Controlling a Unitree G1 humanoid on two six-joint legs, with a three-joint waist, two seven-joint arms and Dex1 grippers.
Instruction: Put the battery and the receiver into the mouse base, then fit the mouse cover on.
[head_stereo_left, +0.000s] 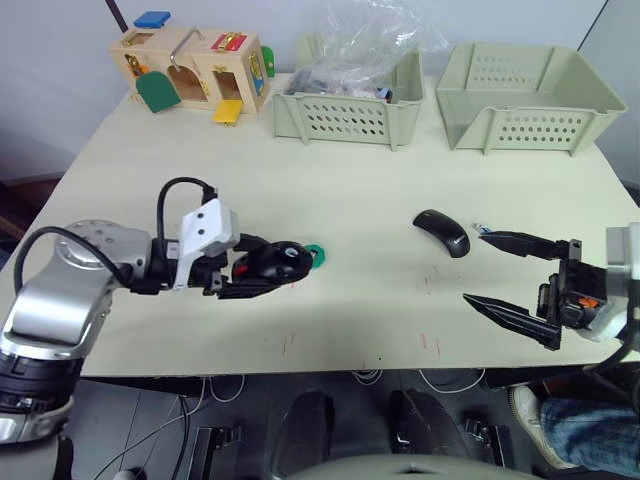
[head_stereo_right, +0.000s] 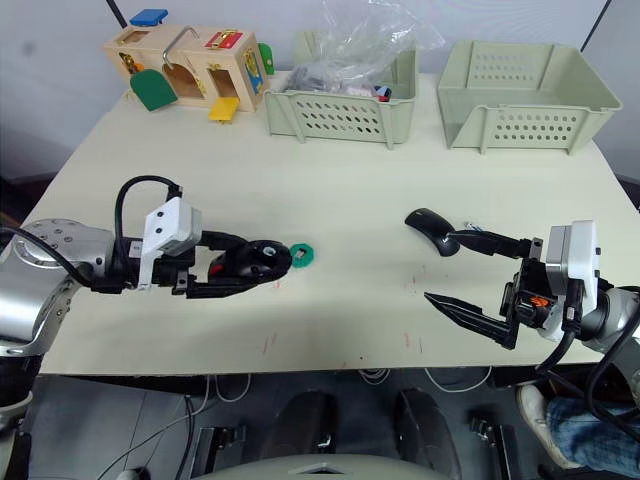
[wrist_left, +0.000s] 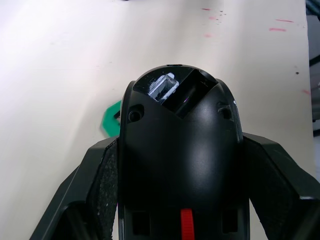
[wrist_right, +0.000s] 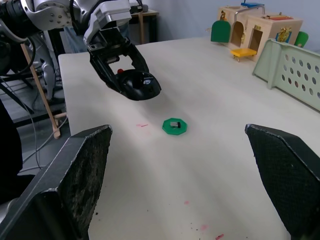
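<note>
The mouse base (head_stereo_left: 272, 262) is clamped between the fingers of my left hand (head_stereo_left: 262, 271), held well above the table (head_stereo_left: 350, 190) beside the green disc (wrist_right: 174, 125). The mouse cover (head_stereo_left: 442, 231) lies on the table near my right hand (head_stereo_left: 508, 276), which is spread wide and holds nothing.

The cream counter (head_stereo_left: 330, 200) carries a wooden latch-board house (head_stereo_left: 190, 68) and two pale green perforated bins (head_stereo_left: 345, 105) (head_stereo_left: 525, 95) along its far edge, the mouse cover (head_stereo_left: 441, 231) lying nearer the right, and a green octagonal disc (wrist_right: 175, 125) toward the left.
</note>
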